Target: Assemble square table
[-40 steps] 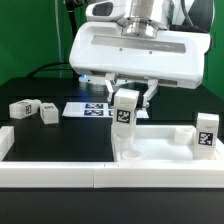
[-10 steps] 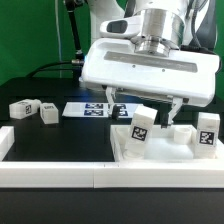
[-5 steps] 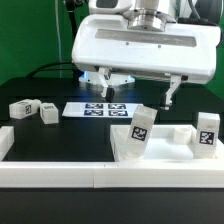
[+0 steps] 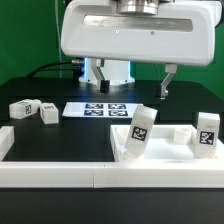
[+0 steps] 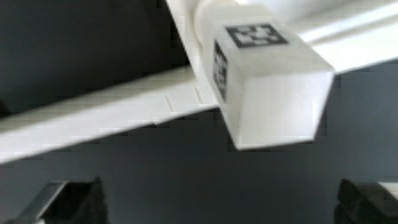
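The white square table top point(image 4: 165, 152) lies at the exterior view's right, near the front rail. One white tagged leg point(image 4: 141, 131) stands tilted at its near-left corner, and the wrist view shows it point(image 5: 267, 85) beside the top's rim point(image 5: 98, 115). A second leg point(image 4: 207, 131) stands upright at the top's right corner. Two loose legs point(image 4: 22, 107) point(image 4: 48, 114) lie at the left. My gripper point(image 4: 133, 88) hangs open and empty above and in front of the tilted leg, clear of it. In the wrist view the gripper point(image 5: 217, 203) shows its dark fingertips point(image 5: 71, 200) wide apart.
The marker board point(image 4: 100, 108) lies flat behind the table top. White border rails run along the front point(image 4: 90, 176) and the left point(image 4: 5, 140). The arm's large white wrist housing point(image 4: 135, 35) fills the upper part of the exterior view.
The gripper has let go of the tilted leg, opened and risen up from the table top and toward the front. The leg has tipped from upright to leaning at the corner.
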